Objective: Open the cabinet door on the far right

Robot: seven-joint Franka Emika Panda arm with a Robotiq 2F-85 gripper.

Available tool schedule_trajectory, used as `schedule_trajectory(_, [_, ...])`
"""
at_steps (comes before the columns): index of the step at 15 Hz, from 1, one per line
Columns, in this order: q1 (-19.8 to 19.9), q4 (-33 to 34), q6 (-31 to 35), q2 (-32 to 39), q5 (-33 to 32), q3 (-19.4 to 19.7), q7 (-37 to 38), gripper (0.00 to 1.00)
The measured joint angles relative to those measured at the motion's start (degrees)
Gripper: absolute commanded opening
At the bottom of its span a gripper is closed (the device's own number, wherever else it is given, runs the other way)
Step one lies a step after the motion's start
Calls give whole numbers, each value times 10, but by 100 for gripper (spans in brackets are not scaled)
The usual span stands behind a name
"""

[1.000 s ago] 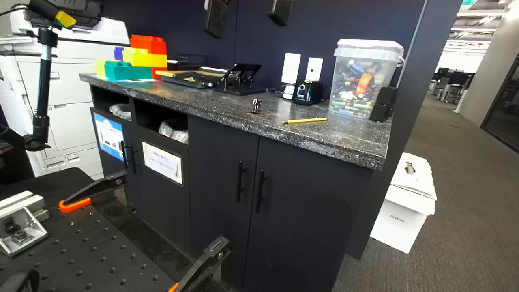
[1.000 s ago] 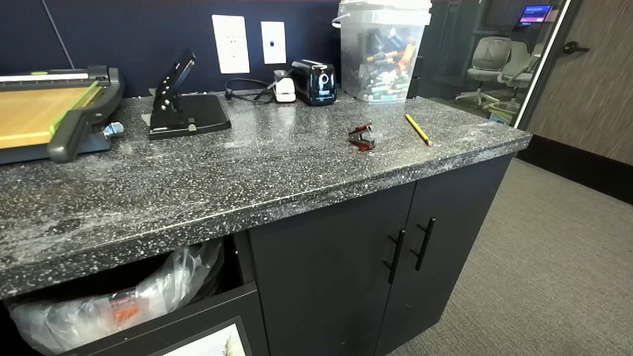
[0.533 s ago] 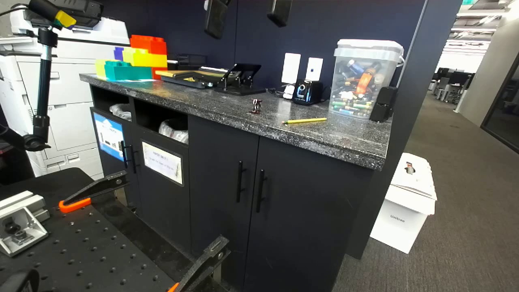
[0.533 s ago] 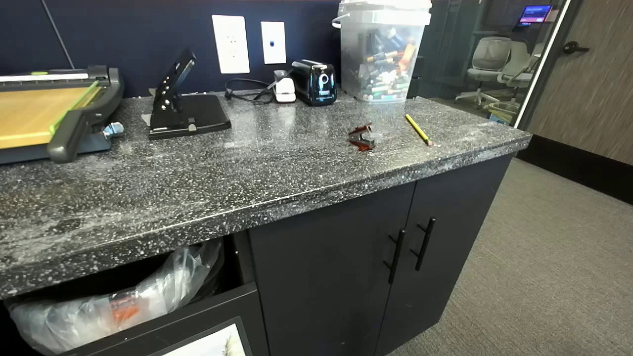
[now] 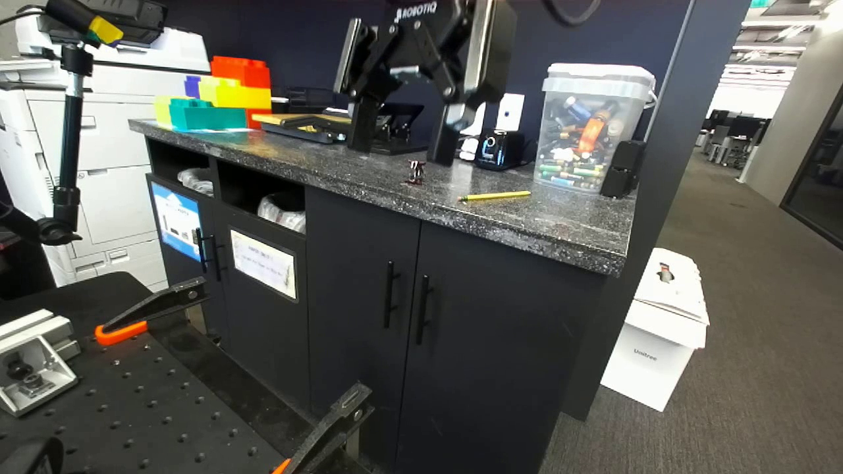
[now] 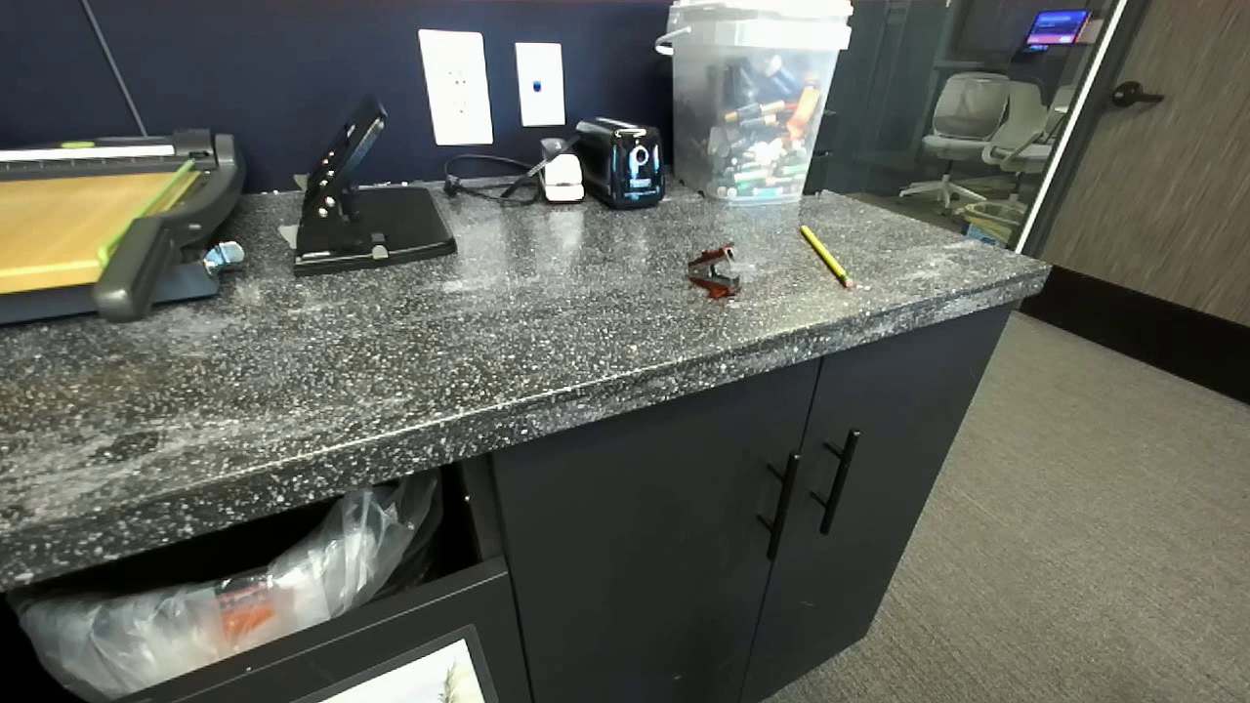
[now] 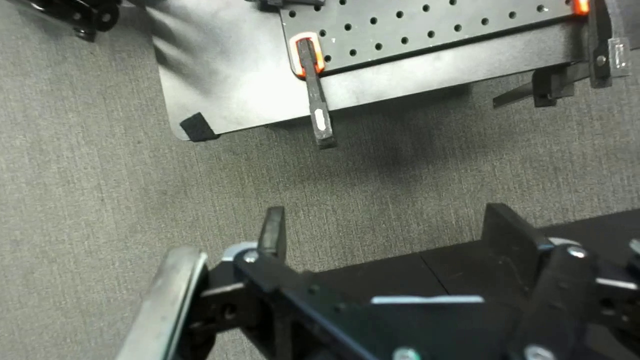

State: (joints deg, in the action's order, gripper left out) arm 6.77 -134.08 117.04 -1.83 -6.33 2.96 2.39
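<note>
In an exterior view, the end effector (image 5: 403,139) hangs up top — its fingers (image 5: 361,128) spread wide. The cabinet door (image 5: 494,342) is closed, far right under the counter (image 5: 573,227). In an exterior view, its black handle (image 6: 840,483) is near another handle (image 6: 784,506). In the wrist view, gray carpet (image 7: 375,200) shows between the fingers.

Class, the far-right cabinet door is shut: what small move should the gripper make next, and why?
Probably lower the open gripper toward the bar handle on the far-right cabinet door: in an exterior view it appears higher than that handle, its jaws stand apart, holding nothing, and the door is closed.
</note>
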Motion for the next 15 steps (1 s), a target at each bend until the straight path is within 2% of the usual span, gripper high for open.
schedule_trajectory(5, [-22,-59,177,65,103,-6,0,100])
schedule_trajectory(8, [-35,-65,297,130,148,-18,-1,100])
schedule_trajectory(11, [-43,-43,429,224,158,-32,-1,100])
schedule_trajectory(15, [-54,18,625,382,152,-44,-1,100])
